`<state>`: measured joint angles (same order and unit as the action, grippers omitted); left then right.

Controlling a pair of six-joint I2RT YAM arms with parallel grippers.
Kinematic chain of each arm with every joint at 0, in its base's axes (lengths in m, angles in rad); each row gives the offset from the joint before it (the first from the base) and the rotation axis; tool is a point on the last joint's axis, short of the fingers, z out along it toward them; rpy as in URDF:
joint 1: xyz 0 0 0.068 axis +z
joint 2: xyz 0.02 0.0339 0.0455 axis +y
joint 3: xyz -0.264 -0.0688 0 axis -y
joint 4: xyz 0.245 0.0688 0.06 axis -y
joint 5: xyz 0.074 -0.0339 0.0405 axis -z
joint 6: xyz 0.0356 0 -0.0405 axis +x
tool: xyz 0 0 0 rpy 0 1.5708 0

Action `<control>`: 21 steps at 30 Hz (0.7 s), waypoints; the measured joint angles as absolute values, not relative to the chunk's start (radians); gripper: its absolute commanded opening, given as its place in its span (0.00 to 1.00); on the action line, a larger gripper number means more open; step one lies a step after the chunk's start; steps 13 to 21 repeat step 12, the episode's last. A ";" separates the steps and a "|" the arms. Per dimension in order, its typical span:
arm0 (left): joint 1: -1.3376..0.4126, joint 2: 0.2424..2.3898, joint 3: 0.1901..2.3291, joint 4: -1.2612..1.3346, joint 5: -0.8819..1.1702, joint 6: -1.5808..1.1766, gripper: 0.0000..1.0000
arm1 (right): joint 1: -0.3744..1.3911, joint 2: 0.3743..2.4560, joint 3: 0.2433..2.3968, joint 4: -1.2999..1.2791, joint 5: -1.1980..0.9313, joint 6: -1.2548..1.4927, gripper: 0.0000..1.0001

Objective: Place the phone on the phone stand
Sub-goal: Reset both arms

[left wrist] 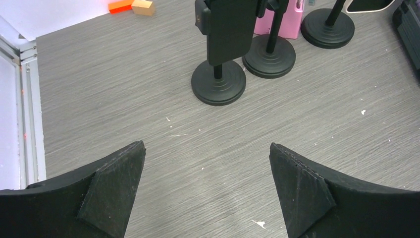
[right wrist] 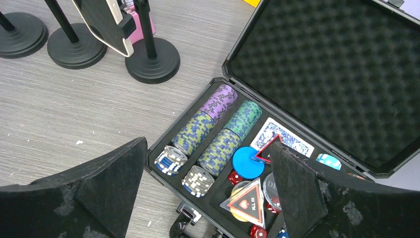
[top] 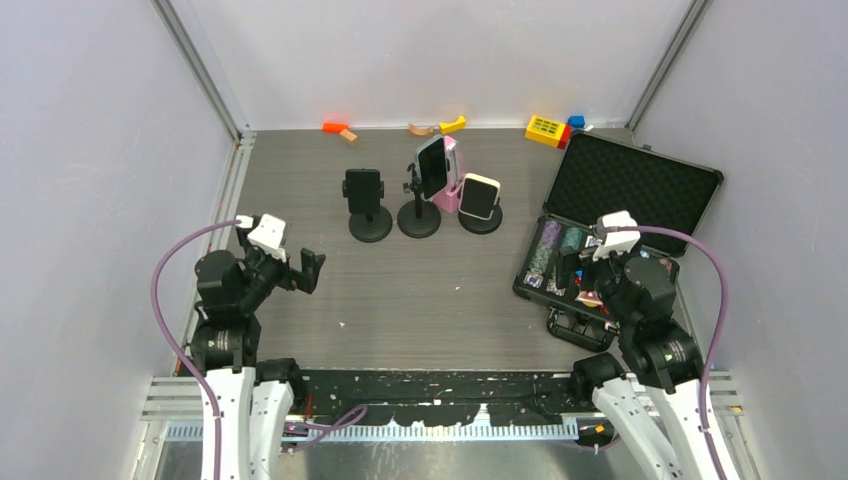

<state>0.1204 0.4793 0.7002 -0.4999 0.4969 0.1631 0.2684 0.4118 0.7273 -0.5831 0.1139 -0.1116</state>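
Note:
Three black phone stands stand in a row at mid-table. The left stand [top: 369, 224] is empty, seen in the left wrist view as the black holder [left wrist: 228, 27] on its round base [left wrist: 218, 82]. The middle stand [top: 418, 218] carries a dark phone [top: 432, 165]. A cream-edged phone [top: 479, 195] rests on the right stand [right wrist: 152, 59]. My left gripper [top: 310, 270] [left wrist: 206, 145] is open above bare table, short of the left stand. My right gripper [top: 578, 272] [right wrist: 208, 142] is open over the case's near corner. Neither holds anything.
An open black case [top: 640, 180] with poker chips [right wrist: 213, 124], cards and dice lies at the right, its foam lid tilted back. A pink object [top: 452, 190] stands behind the middle stand. Small toy blocks [top: 546, 129] lie along the back wall. Walls close in both sides.

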 measured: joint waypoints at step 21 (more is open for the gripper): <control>0.135 0.464 0.698 -0.499 0.463 0.183 1.00 | 0.239 0.357 0.708 -0.567 0.110 -0.122 0.99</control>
